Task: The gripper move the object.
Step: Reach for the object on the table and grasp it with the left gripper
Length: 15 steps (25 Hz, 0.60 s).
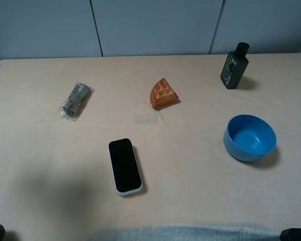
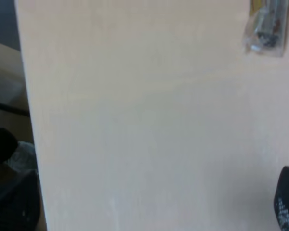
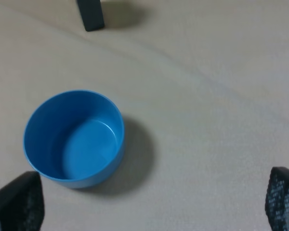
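Note:
The object, a small crinkly clear packet [image 1: 76,100] with dark green-grey contents, lies on the table's left side. In the left wrist view the packet [image 2: 266,26] lies far ahead of my left gripper [image 2: 151,207]. That gripper is open wide, with one finger [image 2: 288,204] at the frame's edge and only bare table between the jaws. My right gripper [image 3: 149,202] is also open and holds nothing, and it hovers close to the blue bowl [image 3: 74,137]. In the high view only dark bits of the arms show at the two near corners.
An orange waffle wedge [image 1: 163,94] lies at mid table. A black phone [image 1: 124,165] lies nearer the front. The dark green bottle [image 1: 234,66] stands at the back right, and the blue bowl [image 1: 249,137] sits in front of it. The table's left edge [image 2: 29,120] runs close to my left gripper.

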Each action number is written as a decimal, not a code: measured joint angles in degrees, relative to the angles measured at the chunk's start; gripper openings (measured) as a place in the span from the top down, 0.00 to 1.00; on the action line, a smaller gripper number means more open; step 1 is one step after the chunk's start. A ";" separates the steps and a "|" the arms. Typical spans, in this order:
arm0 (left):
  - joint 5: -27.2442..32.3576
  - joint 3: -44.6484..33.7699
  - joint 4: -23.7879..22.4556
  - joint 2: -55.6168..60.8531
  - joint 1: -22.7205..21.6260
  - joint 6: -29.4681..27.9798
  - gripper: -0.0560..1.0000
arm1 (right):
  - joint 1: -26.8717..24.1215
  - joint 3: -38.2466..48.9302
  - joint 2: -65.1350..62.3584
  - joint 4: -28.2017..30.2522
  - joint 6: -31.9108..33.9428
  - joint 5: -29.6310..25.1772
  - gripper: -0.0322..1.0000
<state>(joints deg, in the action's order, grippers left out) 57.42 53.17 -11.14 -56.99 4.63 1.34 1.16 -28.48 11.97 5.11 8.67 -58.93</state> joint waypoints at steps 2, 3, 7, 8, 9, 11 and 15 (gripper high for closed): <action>-1.57 1.00 0.05 -2.59 0.04 0.11 0.03 | 0.00 0.00 0.00 0.00 0.00 0.00 0.30; -2.58 1.43 0.25 -3.94 0.04 0.15 0.03 | 0.00 0.00 0.00 0.00 0.00 0.00 0.30; -6.17 2.18 1.52 -8.94 0.24 0.56 0.03 | 0.00 0.00 0.00 0.00 0.00 0.00 0.30; -7.04 2.18 1.57 -9.99 0.64 0.66 0.03 | 0.00 0.00 0.00 0.00 0.00 0.00 0.30; -7.94 2.18 1.57 -11.29 1.13 0.73 0.03 | 0.00 0.00 0.00 0.00 0.00 0.00 0.30; -9.93 2.18 1.57 -13.98 2.09 0.73 0.03 | 0.00 0.00 0.00 0.00 0.00 0.00 0.30; -13.89 2.18 1.62 -19.10 3.57 0.73 0.03 | 0.00 0.00 0.00 0.00 0.00 0.00 0.30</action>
<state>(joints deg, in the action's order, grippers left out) 43.54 55.35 -9.51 -76.09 8.21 2.06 1.16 -28.48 11.97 5.11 8.67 -58.93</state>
